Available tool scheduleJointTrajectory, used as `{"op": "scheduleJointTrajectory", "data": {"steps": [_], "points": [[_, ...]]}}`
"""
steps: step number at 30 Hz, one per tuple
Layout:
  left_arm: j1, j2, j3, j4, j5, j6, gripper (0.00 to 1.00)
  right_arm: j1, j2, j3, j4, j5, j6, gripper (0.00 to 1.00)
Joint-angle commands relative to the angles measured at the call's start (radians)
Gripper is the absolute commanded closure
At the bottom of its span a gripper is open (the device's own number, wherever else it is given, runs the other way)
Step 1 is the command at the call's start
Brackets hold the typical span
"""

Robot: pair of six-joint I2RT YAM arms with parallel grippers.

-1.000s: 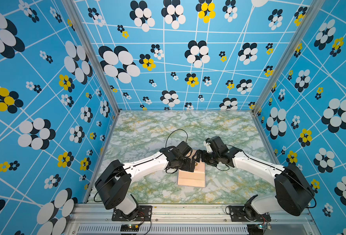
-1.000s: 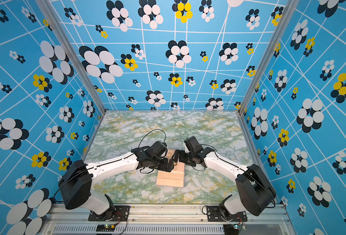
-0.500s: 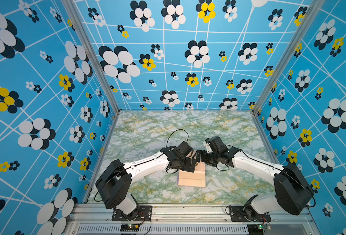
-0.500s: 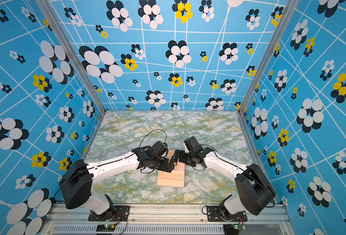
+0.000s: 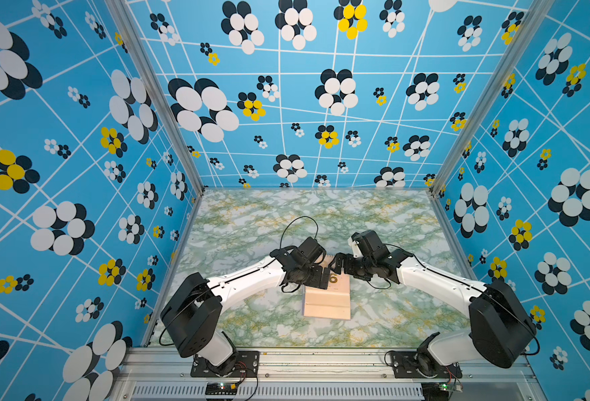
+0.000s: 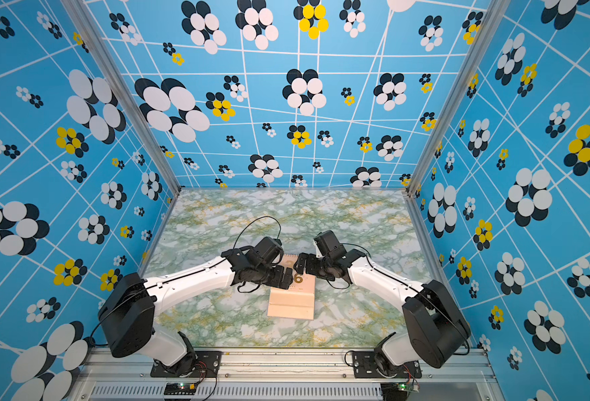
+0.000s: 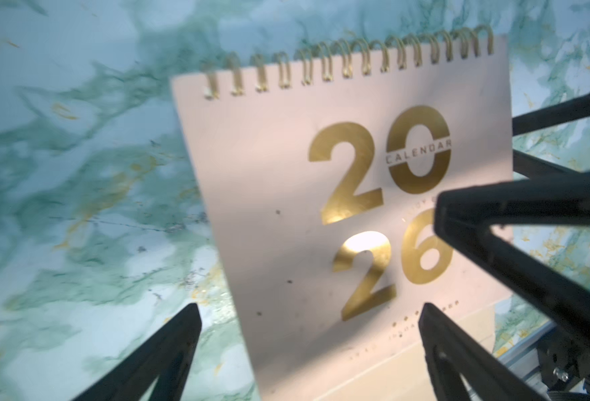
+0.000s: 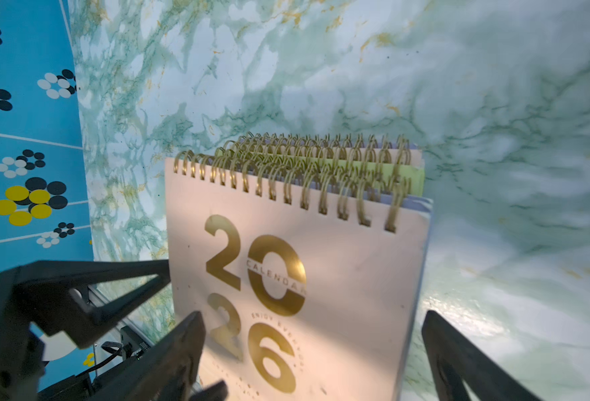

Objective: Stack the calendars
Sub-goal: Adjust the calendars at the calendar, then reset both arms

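One stack of calendars (image 5: pixel 326 305) (layers uncountable), two grippers (image 5: pixel 322 279) (image 5: pixel 336 265).

The calendars (image 5: pixel 326 302) lie in one pile on the table (image 5: pixel 251 222), near its front middle, spiral edges toward the back. The left gripper (image 5: pixel 322 280) hangs over the pile's far left part and the right gripper (image 5: pixel 337 266) over its far right. The lower calendars seem shifted slightly backward.

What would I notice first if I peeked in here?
The bright blue walls covered in white, black and yellow flowers, all around. Then the stack of spiral-bound calendars, peach-pink cover with gold 2026 on top, on the green marble table, with the open left gripper and right gripper close over it.
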Motion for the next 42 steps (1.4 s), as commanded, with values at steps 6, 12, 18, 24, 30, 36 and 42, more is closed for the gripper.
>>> {"op": "scheduleJointTrajectory", "data": {"steps": [6, 12, 18, 24, 30, 36, 42], "points": [[0.326, -0.337, -0.188, 0.274, -0.056, 0.256, 0.00, -0.214, -0.198, 0.006, -0.072, 0.219, -0.249, 0.01], [0.579, -0.405, -0.346, 0.531, -0.069, 0.378, 0.00, -0.415, -0.214, -0.105, 0.140, 0.379, -0.356, 0.01], [0.768, -0.299, -0.613, 1.063, -0.066, 0.465, 0.00, -0.568, -0.099, -0.219, 0.490, 0.435, -0.436, 0.01], [0.802, -0.047, -0.690, 1.399, -0.081, 0.486, 0.00, -0.596, 0.022, -0.150, 0.564, 0.480, -0.558, 0.01], [0.807, 0.043, -0.715, 1.529, -0.058, 0.487, 0.00, -0.605, 0.016, -0.325, 0.793, 0.455, -0.563, 0.01], [0.807, 0.039, -0.702, 1.496, -0.030, 0.497, 0.00, -0.586, 0.067, -0.449, 1.054, 0.379, -0.622, 0.01], [0.809, 0.037, -0.699, 1.486, -0.019, 0.499, 0.00, -0.572, 0.080, -0.467, 1.098, 0.391, -0.640, 0.01]]}}
